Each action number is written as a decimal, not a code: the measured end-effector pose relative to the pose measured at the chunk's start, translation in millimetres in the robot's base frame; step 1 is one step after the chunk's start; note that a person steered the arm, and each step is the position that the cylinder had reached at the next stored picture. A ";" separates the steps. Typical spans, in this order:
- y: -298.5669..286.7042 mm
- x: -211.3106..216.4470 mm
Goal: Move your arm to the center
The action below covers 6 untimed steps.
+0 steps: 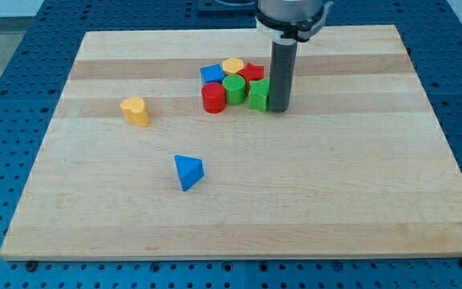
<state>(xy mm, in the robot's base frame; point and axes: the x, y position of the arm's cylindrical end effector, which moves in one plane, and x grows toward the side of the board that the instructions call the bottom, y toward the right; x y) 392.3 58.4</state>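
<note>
A: Near the view's top, right of the board's middle, my tip point(280, 109) rests on the board point(295, 193), just beside the green block point(258, 94) at the right end of a cluster.

B: Does it touch that block?

A: It looks to be touching, or all but; I cannot tell which. The rod stands upright, and its upper part runs up out of the view's top.

B: What makes up the cluster?

A: Six blocks packed close. In front, a red cylinder point(213, 98) at the left, a green cylinder point(234, 88) in the middle, and the green block at the right, whose shape I cannot make out. Behind them, a blue block point(212, 74) at the left, a yellow block point(233, 65) in the middle and a red block point(253, 72) at the right.

B: Anything else on the board?

A: A yellow heart point(135, 111) stands well apart, toward the view's left. A blue triangle point(188, 172) lies alone below and left of the cluster, toward the view's bottom.

B: And the jaws?

A: None to speak of: the arm ends in a plain rod, so nothing is grasped or released.

B: Where is the board's centre from the tip?

A: Below and to the left of the tip, between the cluster and the blue triangle.
</note>
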 end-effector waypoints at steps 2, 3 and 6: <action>3.6 36.7; -16.6 47.1; -110.5 60.3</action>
